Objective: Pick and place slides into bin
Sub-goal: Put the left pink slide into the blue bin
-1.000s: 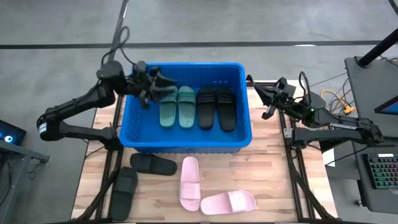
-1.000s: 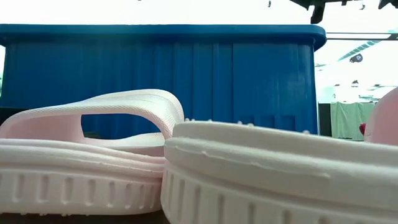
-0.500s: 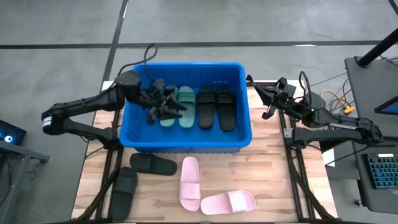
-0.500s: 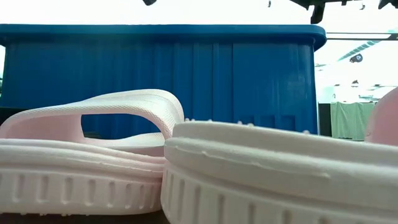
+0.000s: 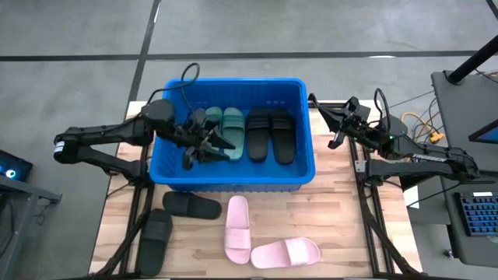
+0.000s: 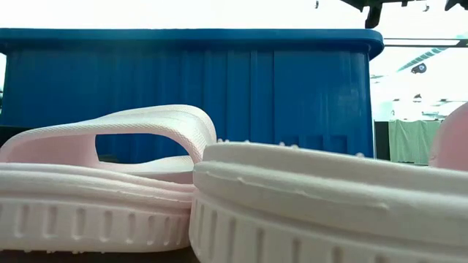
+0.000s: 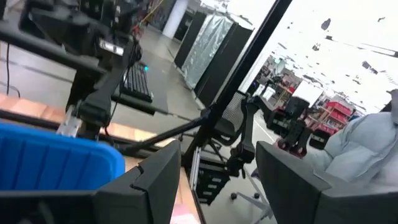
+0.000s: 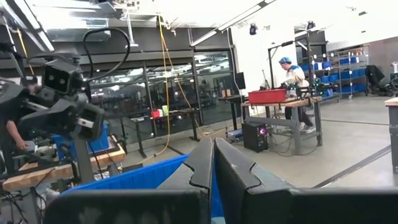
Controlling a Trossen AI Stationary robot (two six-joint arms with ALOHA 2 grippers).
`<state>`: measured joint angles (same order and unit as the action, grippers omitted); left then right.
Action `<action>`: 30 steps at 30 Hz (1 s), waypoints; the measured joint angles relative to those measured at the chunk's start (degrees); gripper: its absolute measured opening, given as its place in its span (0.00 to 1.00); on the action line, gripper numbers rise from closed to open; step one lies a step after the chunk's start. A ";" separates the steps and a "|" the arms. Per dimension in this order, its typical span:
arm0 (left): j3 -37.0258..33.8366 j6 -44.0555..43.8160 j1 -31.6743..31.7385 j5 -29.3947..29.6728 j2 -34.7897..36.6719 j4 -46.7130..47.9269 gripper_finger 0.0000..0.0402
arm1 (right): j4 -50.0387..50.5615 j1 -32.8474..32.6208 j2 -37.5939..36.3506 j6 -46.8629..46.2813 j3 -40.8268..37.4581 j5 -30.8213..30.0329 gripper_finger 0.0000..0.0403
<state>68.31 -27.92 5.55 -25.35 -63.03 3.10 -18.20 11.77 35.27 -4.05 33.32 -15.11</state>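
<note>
The blue bin (image 5: 233, 175) stands at the table's far middle. Inside it lie two green slides (image 5: 233, 124) and two black slides (image 5: 270, 134), soles down on its floor. My left gripper (image 5: 220, 148) hovers open over the bin's left part, above the left green slide, with nothing between its fingers (image 7: 155, 183). On the table near the bin lie two black slides (image 5: 191, 205) and two pink slides (image 5: 237, 229). My right gripper (image 5: 325, 118) waits shut beside the bin's right wall.
The pink slides (image 6: 110, 183) fill the foreground of the low view, with the bin's wall (image 6: 219, 80) behind them. Monitors and a keyboard (image 5: 475, 214) stand off the table's right side. A person stands far off in the room (image 8: 292, 78).
My left gripper has swung from the bin's far left corner toward the table's near edge and a little to the right, staying over the bin's inside and staying open. The slides have not moved.
</note>
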 joint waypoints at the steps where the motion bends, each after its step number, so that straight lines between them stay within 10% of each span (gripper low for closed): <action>1: -0.08 0.00 -0.58 0.69 -0.12 0.12 0.48 | 0.06 0.00 0.00 0.00 0.00 0.00 0.02; 30: -0.11 -14.87 -16.90 5.11 -2.21 12.34 0.48 | 5.47 0.00 0.06 -1.71 0.00 0.02 0.02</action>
<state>68.20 -42.79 -11.35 -20.24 -65.24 15.44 -12.72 11.77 35.33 -5.77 33.32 -15.09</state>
